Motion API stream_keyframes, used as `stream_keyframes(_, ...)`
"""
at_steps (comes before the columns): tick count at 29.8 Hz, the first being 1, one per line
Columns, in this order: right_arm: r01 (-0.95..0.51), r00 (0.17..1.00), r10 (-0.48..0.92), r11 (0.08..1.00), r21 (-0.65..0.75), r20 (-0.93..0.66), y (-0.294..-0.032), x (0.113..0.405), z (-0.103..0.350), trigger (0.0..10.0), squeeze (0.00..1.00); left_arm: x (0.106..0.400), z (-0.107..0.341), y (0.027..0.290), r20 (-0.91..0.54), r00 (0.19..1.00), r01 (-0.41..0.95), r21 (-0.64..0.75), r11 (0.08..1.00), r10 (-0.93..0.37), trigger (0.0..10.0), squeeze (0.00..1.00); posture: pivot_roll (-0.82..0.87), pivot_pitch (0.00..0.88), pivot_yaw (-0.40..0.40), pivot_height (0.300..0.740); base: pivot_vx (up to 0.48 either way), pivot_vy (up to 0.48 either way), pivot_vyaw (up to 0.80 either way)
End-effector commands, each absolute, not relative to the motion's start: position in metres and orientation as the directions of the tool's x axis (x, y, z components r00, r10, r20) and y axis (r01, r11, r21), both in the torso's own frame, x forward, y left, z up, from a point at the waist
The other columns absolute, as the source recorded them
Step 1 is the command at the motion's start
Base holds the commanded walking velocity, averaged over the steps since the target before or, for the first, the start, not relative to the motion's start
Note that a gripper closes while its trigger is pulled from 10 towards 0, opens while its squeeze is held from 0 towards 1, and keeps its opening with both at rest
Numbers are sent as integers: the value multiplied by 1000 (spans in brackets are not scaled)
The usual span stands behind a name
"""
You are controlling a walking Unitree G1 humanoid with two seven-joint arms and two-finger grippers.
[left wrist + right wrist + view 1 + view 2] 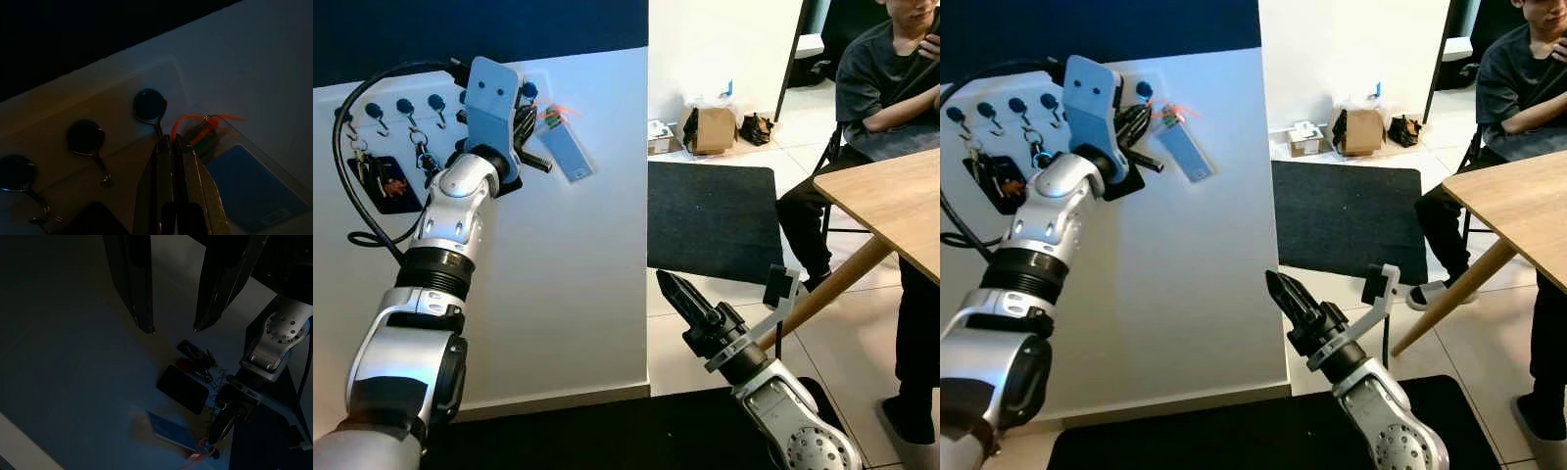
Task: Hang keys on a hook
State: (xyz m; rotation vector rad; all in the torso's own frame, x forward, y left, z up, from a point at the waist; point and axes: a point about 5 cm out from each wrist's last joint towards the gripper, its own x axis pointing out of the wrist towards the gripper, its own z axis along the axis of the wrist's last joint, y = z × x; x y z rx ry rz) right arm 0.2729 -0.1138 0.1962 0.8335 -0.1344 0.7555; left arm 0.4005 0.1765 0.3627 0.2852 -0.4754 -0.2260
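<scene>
We begin with the white wall (568, 294), which carries the hook plate at arm height, so the keys must be lifted up to it rather than set down. A person (886, 78) sits by the desk (891, 201) off to our right, well apart from the work.

Our left arm is raised against the wall so that its end effector (172, 147) sits just under the last hook (149, 105) on the right of the row. Its two fingers are pressed together, seemingly pinching the orange loop; the actual contact is hidden. The orange loop lies beside that hook's wire, and we cannot tell whether it is already over it. The blue tag (566, 152) hangs tilted from the bunch, flat against the wall, which suggests the weight is partly borne by our grip.

Our right end effector (173, 328) waits low, fingers spread and empty, pointed toward the wall.

By count, we make out five blue hooks. Those on the left already carry other bunches, how many we cannot tell, including a black fob (386, 181). One tag, one person, one desk.
</scene>
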Motion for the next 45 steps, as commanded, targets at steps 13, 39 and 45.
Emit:
stream_keyframes(13,-648,739,558,431,629,379,-112,274,194,10000,0,409,352,201,341,930,33,293,955,-137,10000,0,5,170,117,740,0,0,0)
stream_keyframes(39,-647,735,567,421,636,372,-110,274,192,10000,0,402,347,182,322,871,318,209,925,-371,10000,0,17,178,109,740,0,0,0)
stream_keyframes(45,-648,735,567,421,635,373,-110,274,192,10000,0,402,356,190,359,882,248,194,949,-304,10000,0,10,173,113,740,0,0,0)
